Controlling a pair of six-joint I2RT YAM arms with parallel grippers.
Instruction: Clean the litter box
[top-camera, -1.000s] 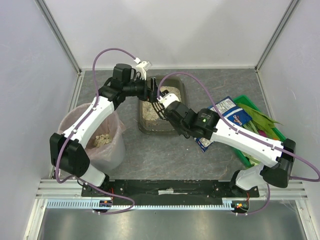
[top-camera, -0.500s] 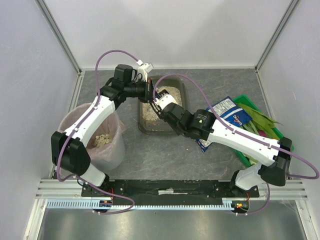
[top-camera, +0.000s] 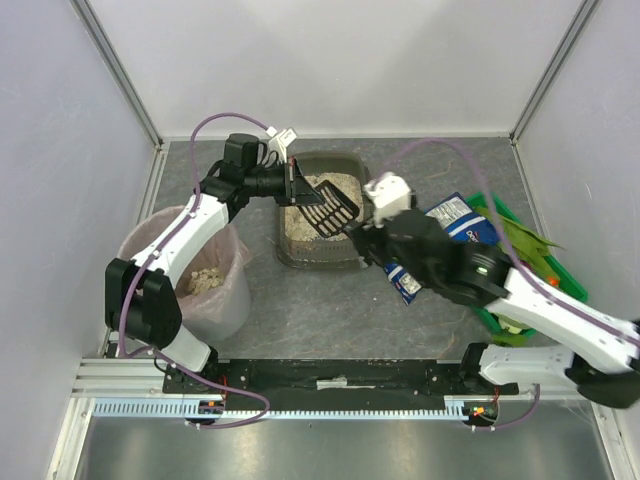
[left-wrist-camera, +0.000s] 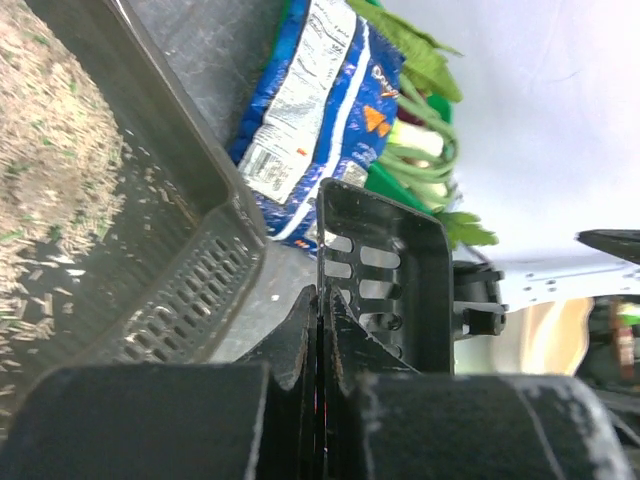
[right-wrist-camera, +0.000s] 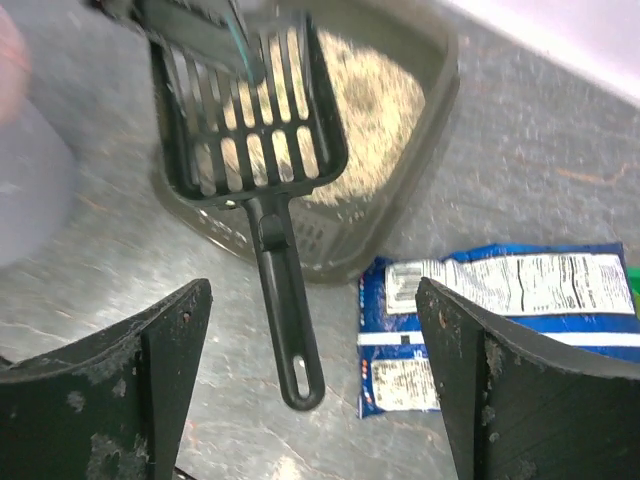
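Nearest my end of the table, on the left, stands the round translucent bin with its pink liner and a heap of pale pellets inside. On the right, the right tool hangs with its two dark, scuffed fingers spread wide and nothing between them.

Just past it a glossy blue chip bag lies flat, and beside that is the green crate with long leafy greens spilling over it.

In the middle of the table sits the litter box, a shallow grey-brown plastic tray with rounded corners and a wide rim. Inside is a bed of coarse beige granules.

Over it I see the black plastic scoop, its basket cut with long parallel slots. Its slim handle ends in a hole and juts out over the near rim. The left tool reaches in from the left side and its fingers are pressed tight on the rim of the scoop's basket. The scoop looks lifted clear of the granules, though the blur in the right wrist view leaves me unsure.
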